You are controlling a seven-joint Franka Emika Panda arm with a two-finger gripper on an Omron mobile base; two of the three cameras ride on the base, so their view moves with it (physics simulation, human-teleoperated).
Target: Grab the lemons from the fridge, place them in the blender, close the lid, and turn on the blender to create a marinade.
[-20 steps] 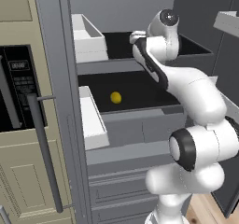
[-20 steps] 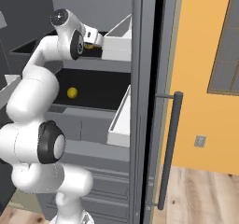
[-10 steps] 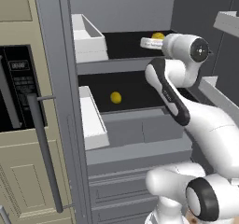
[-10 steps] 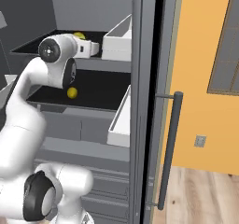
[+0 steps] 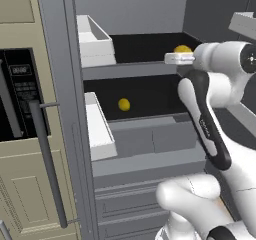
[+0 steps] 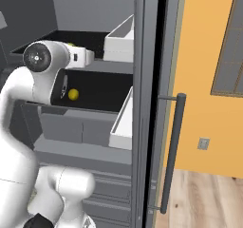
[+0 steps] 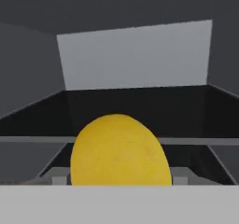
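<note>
I have the arm (image 5: 210,134) reaching into the open fridge (image 5: 150,149), hand level with the upper black shelf tray (image 5: 142,46). One lemon (image 5: 182,49) is held in the claw, at the front of that upper tray; in the right base view I only catch a sliver of it (image 6: 70,44) behind the wrist. From the hand view this lemon (image 7: 119,150) is big and centred, right in front of the camera, held in front of the black tray with the grey back wall (image 7: 135,55) behind it.

The claw (image 5: 172,58) is closed around the lemon. Its tips are not clear in any view, so from the pictures alone I cannot tell how wide it stands. This lemon looks held.

The second lemon (image 5: 124,104) lies on the lower black tray (image 5: 150,101), well apart from the hand; in the right base view it (image 6: 73,94) is just beside the upper arm link.

White door bins (image 5: 95,39) sit at the left of both trays. Grey drawers (image 5: 150,139) are below. The beige cabinet (image 5: 20,134) with the black panel stands left of the fridge, and the door handle (image 6: 172,151) hangs at the right.
</note>
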